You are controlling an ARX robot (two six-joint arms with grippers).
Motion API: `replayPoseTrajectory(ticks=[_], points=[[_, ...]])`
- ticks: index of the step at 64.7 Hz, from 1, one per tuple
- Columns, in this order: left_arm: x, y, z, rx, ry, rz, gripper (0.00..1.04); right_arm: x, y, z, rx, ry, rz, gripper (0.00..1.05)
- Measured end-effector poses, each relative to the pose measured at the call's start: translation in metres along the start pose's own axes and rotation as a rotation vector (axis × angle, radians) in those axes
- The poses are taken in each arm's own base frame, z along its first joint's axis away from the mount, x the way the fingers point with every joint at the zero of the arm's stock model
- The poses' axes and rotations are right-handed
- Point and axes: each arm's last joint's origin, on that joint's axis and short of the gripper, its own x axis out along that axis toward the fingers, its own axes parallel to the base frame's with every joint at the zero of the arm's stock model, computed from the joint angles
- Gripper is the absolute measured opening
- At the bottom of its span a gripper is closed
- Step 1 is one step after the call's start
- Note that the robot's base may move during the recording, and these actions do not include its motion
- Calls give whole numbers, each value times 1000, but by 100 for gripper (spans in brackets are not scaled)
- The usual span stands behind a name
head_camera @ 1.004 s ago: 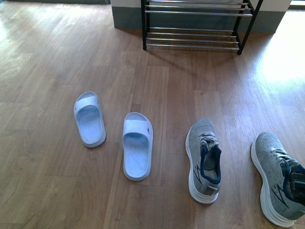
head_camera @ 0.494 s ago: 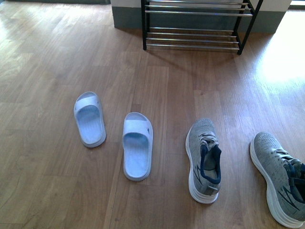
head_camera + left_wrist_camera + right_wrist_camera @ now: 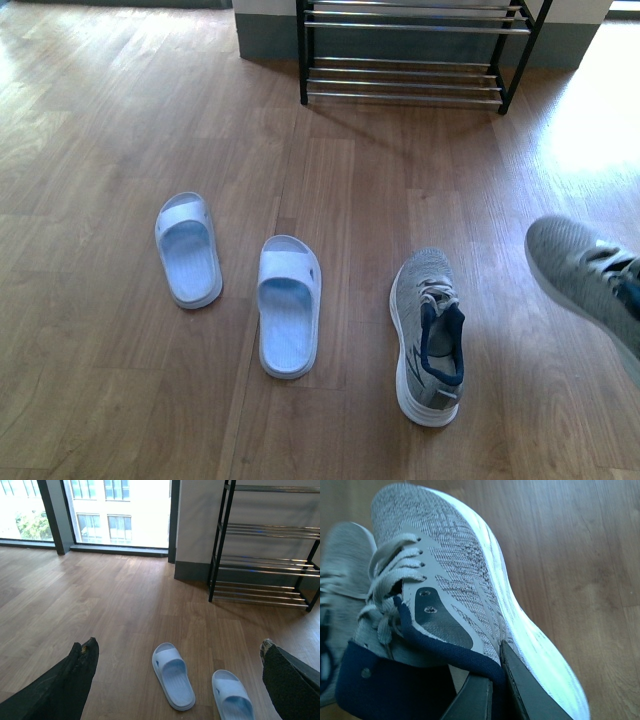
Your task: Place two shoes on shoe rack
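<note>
One grey knit sneaker [image 3: 428, 335] with a navy collar and white sole stands on the wood floor, toe toward the rack. The second grey sneaker [image 3: 585, 278] is lifted and tilted at the right edge of the front view. My right gripper [image 3: 495, 677] is shut on its navy collar and side wall [image 3: 445, 587]; the gripper itself is out of the front view. The shoe rack [image 3: 410, 50], black frame with chrome rods, stands against the far wall and shows in the left wrist view [image 3: 267, 555]. My left gripper [image 3: 177, 652] is open and empty above the floor.
Two pale blue slides [image 3: 188, 248] [image 3: 289, 303] lie on the floor left of the sneakers, also seen below the left gripper [image 3: 174, 676] [image 3: 231, 695]. A grey wall base [image 3: 265, 35] runs behind the rack. Tall windows [image 3: 120, 510] stand to the left.
The right sneaker has been lifted off the floor and tilted, rising up along the right edge of the front view. The other sneaker and slides have not moved.
</note>
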Motion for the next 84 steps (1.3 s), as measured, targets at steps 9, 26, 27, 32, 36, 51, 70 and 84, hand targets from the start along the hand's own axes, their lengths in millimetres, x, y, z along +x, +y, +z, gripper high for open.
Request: replayPoseTrajectory(ticks=[9,26,27,32,36,51,70,84], points=[[0,0,0,0,0,0,95,-59,5,14,66,-79,80,1],[0,0,0,0,0,0,95,-165,-3,27,171,-284,154,1],[0,0,0,0,0,0,95,-172,-3,27,174,-299,159,1],[0,0,0,0,0,0,95,-195,5,25,196,-346,127,1],[0,0,0,0,0,0,95,-207,28,19,154,-367,159,1],[0,0,0,0,0,0,95,-220,45,12,94,-428,276,1],[0,0,0,0,0,3,95,-220,45,12,97,-431,259,1],[0,0,0,0,0,2,95,-220,45,12,97,-429,270,1]])
